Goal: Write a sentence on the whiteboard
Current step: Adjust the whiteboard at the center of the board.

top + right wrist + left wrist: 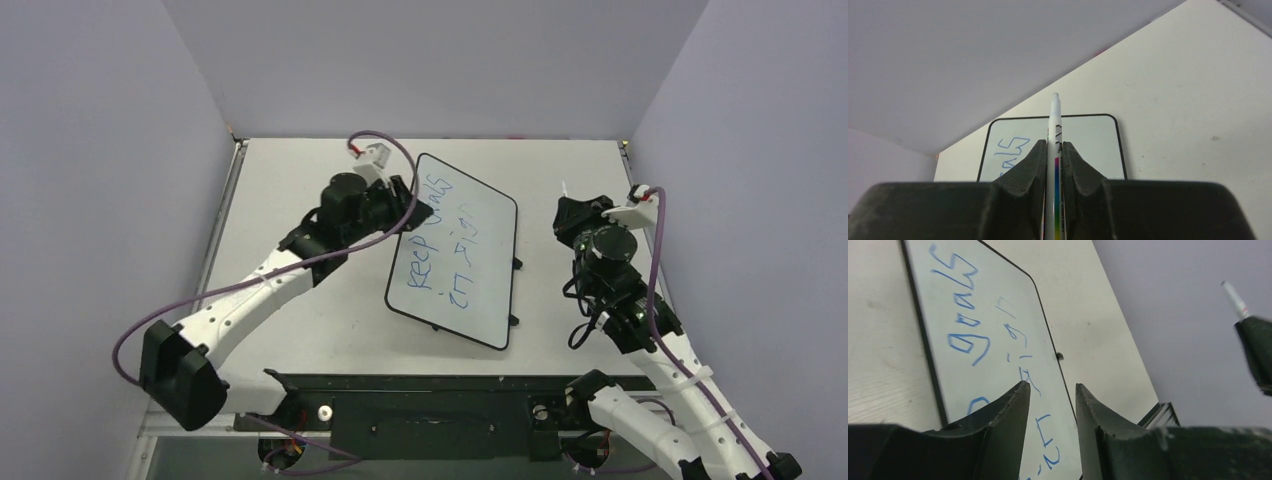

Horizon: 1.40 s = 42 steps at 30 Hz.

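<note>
Lavender walls are closing in a pale desk (300, 335) in the top view. The whiteboard (485, 300) is lying flat and slightly askew near its middle, and the sentence (428, 250) is running along the board in two blue lines. The left pincer (403, 203) is hovering at the board's far left edge, while the right pincer (572, 215) is sitting off its right edge, apart from it.

From the left wrist, the left pincer's jaws are standing apart with nothing between them, and the lettered face is showing through the gap. No finger is touching the board. At the far right a marker (1234, 296) is poking upward.

From the right wrist, the right pincer is clamping that marker, its tip aiming toward the board lying well beyond.

The board is looking thin, stiff and light, and its glossy face is probably slippery, so it is likely sliding easily under pressure. The black rim, clear of the smudgeable ink, is looking like the safest place to hold.
</note>
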Each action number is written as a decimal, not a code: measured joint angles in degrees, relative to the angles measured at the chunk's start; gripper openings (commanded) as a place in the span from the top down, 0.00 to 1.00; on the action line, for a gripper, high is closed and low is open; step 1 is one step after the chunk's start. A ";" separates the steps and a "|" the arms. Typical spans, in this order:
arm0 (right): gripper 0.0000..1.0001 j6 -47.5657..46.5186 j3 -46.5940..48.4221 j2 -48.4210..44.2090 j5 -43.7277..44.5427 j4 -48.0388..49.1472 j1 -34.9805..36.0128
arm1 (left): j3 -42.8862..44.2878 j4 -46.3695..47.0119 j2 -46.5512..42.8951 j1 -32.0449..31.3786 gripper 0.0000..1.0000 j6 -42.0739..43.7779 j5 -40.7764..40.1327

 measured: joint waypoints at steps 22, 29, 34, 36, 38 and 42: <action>1.00 -0.13 13.97 3.63 9.05 -9.25 -0.02 | 31.74 -7.08 50.93 -28.26 0.80 7.13 -4.13; 1.00 -0.33 13.97 4.04 9.01 -9.60 -0.02 | 35.41 -9.70 56.46 -28.89 0.81 8.52 -5.05; 1.00 -0.42 13.97 4.83 8.76 -9.62 -0.02 | 35.54 -9.94 56.98 -29.20 0.81 9.46 -6.82; 1.00 -0.57 13.97 5.09 8.66 -9.62 -0.02 | 34.71 -9.25 56.87 -29.33 0.81 9.66 -7.58; 1.00 -0.66 13.97 5.29 8.61 -9.62 -0.02 | 33.46 -8.15 56.28 -29.46 0.81 9.92 -8.26; 1.00 -0.74 13.97 5.64 8.50 -9.62 -0.02 | 27.78 -7.34 52.57 -29.49 0.81 11.17 -10.32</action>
